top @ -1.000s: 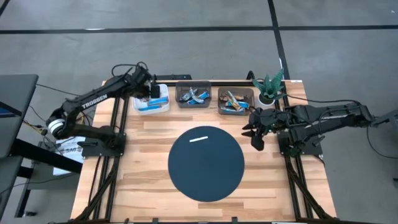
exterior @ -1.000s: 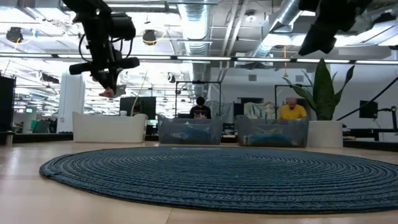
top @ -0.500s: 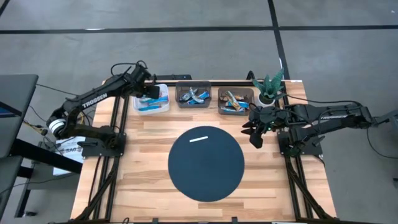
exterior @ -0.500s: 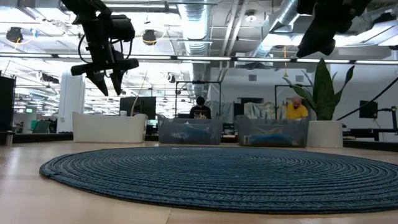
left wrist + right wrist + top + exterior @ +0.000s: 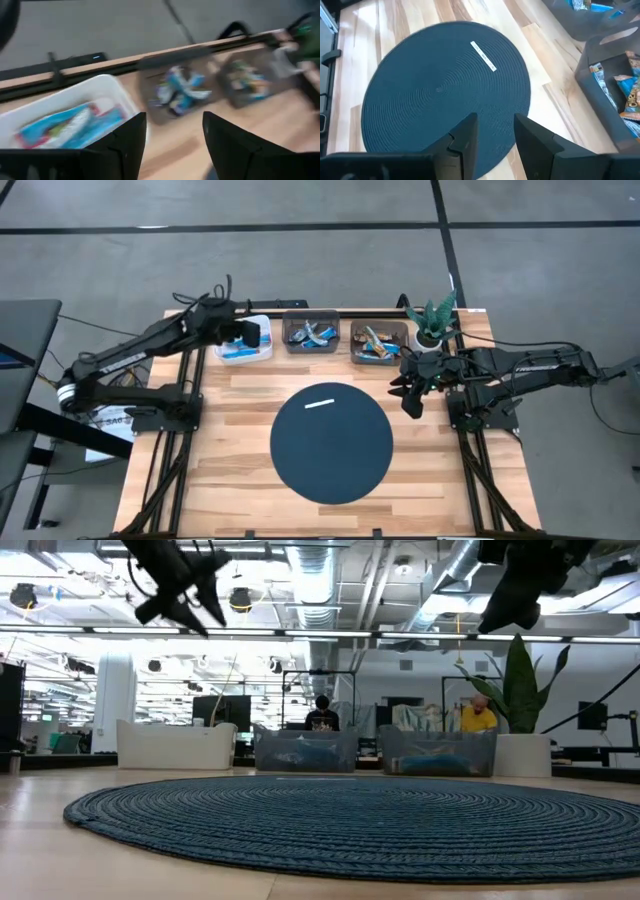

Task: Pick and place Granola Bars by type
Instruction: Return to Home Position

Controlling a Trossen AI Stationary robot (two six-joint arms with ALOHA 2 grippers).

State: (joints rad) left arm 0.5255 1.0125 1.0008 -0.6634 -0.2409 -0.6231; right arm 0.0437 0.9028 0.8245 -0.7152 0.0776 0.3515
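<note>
Your left gripper (image 5: 173,117) is hanging part open over the white bin (image 5: 107,85) at the far left, holding nothing | your right gripper (image 5: 495,120) is waiting at the right, open and empty too | the Granola Bars (image 5: 70,125) are lying in the white bin and the two grey bins (image 5: 286,335) beside it | you are risking a bump: if the left arm is swinging low, I think it may knock the white bin.

Thin white strip (image 5: 319,403) on round mat (image 5: 333,445); plant (image 5: 433,320) at corner.
</note>
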